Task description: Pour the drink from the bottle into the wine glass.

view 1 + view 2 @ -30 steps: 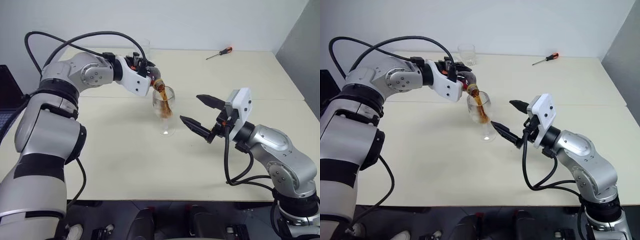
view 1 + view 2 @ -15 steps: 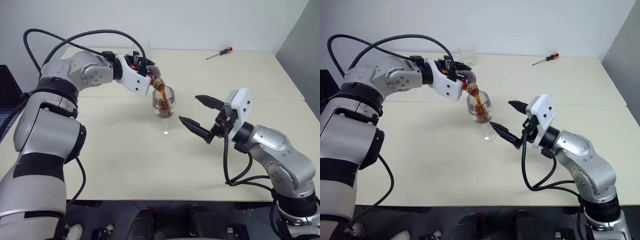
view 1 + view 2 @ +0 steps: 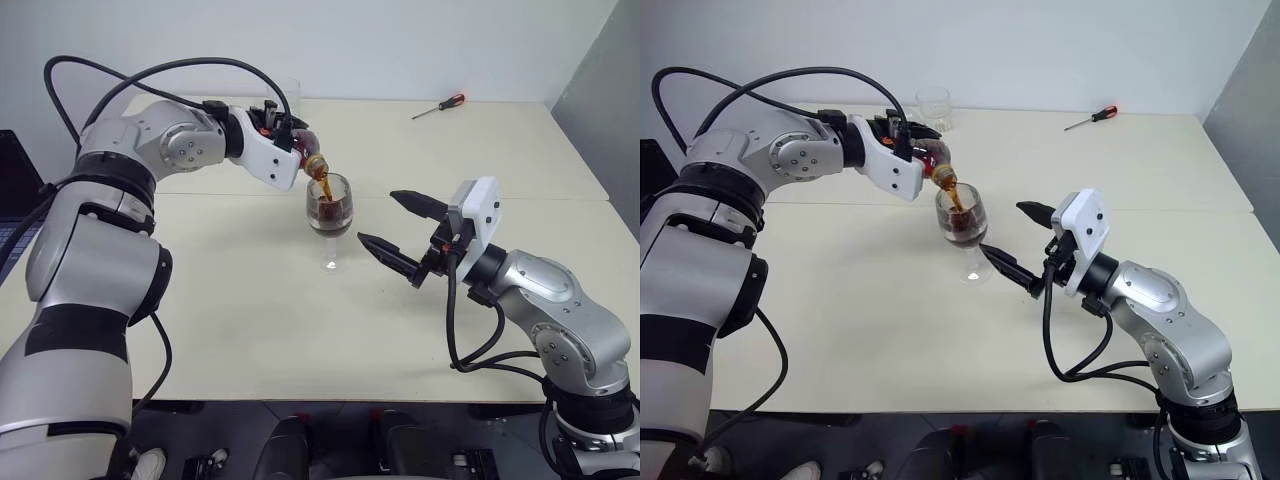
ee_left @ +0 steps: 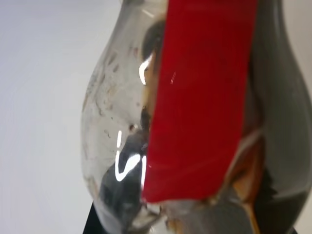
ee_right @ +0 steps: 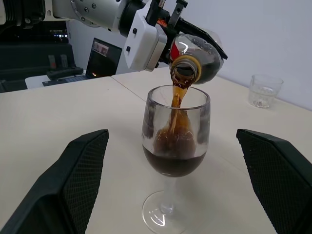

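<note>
The bottle (image 5: 197, 53) is held tilted, mouth down, in the clenched left end effector (image 3: 285, 135) above the glass (image 3: 329, 205). A stream of drink (image 5: 176, 105) is seen falling from the bottle's mouth into the bowl, where dark liquid with foam is collected in the lower part. The glass is stood upright near the middle of the desk (image 3: 250, 320), its foot flat on the surface. In the left wrist view the bottle's red strip (image 4: 204, 97) is seen close up, with the clear belly beside it.

The right end effector (image 3: 398, 232) is kept released, its two black fingers (image 5: 78, 185) spread wide and pointed at the glass from just beside it, without touching. The glass is framed between them in the right wrist view.

A clear tumbler (image 3: 933, 107) is placed at the far edge of the desk, behind the left arm. A screwdriver (image 3: 440, 106) with an orange handle is left well apart at the far right. A dark laptop (image 5: 104, 57) is set off to the left side.
</note>
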Controlling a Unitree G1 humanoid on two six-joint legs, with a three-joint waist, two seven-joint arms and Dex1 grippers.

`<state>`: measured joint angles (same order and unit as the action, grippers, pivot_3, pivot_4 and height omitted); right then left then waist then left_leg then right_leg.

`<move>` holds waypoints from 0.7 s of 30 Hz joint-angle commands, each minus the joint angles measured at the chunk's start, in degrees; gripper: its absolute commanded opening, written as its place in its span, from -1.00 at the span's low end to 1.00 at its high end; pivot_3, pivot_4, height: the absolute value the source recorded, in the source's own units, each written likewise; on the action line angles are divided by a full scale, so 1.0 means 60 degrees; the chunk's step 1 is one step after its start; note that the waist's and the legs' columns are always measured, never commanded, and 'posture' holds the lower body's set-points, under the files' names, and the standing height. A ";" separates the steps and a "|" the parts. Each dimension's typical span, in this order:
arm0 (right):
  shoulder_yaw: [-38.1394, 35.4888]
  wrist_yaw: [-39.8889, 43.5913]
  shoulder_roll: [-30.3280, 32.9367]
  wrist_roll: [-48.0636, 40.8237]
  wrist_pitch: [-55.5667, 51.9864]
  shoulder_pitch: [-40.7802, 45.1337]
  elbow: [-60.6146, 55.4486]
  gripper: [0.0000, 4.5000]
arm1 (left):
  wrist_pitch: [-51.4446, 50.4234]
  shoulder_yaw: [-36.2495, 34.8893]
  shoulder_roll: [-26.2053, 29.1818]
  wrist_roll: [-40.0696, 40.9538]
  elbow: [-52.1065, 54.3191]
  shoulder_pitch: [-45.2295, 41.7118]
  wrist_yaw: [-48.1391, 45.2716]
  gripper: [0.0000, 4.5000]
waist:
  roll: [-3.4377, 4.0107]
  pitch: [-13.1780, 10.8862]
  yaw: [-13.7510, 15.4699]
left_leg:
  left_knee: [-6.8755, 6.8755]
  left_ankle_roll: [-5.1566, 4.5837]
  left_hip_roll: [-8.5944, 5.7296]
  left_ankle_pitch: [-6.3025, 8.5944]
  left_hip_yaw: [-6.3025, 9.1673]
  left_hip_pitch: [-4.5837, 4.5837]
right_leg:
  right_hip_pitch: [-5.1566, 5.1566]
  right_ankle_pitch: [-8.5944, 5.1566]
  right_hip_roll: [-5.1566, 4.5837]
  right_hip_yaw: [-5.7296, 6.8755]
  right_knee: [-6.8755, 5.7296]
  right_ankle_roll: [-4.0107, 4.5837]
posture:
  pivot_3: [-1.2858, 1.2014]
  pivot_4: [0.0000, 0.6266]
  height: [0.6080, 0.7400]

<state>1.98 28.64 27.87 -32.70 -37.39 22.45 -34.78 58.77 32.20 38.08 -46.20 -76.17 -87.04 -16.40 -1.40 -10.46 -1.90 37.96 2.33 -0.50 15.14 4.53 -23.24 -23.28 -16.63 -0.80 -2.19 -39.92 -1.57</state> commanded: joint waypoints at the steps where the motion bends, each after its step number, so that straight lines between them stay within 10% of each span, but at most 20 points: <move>1: -0.0085 -0.0020 -0.0041 -0.0033 0.0077 0.0143 -0.0228 1.00 | -0.0080 -0.0053 0.0146 0.0047 0.0093 -0.0512 0.0211 -0.43 | 0.0000 0.0000 -0.0001 | 0.0000 0.0000 0.0000 0.0000 0.0000 0.0000 | 0.0000 0.0000 0.0000 0.0000 0.0000 0.0000 | 0.03 -0.52 1.00; 21: -0.0068 0.0024 -0.0059 0.0000 0.0111 0.0222 -0.0108 1.00 | -0.0188 -0.1357 -0.0226 0.2010 0.0018 0.0020 -0.1857 -0.43 | 0.0000 0.0000 -0.0007 | 0.0005 0.0001 0.0000 -0.0001 -0.0001 0.0000 | 0.0000 0.0000 -0.0001 -0.0001 -0.0004 0.0000 | 0.03 -0.52 1.00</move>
<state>1.98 28.68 27.75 -32.69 -37.41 23.12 -34.60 57.72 26.61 36.62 -37.59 -76.74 -86.66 -25.86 -1.39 -10.45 -1.94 38.00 2.33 -0.50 15.13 4.52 -23.23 -23.29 -16.63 -0.81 -2.20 -39.95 -1.56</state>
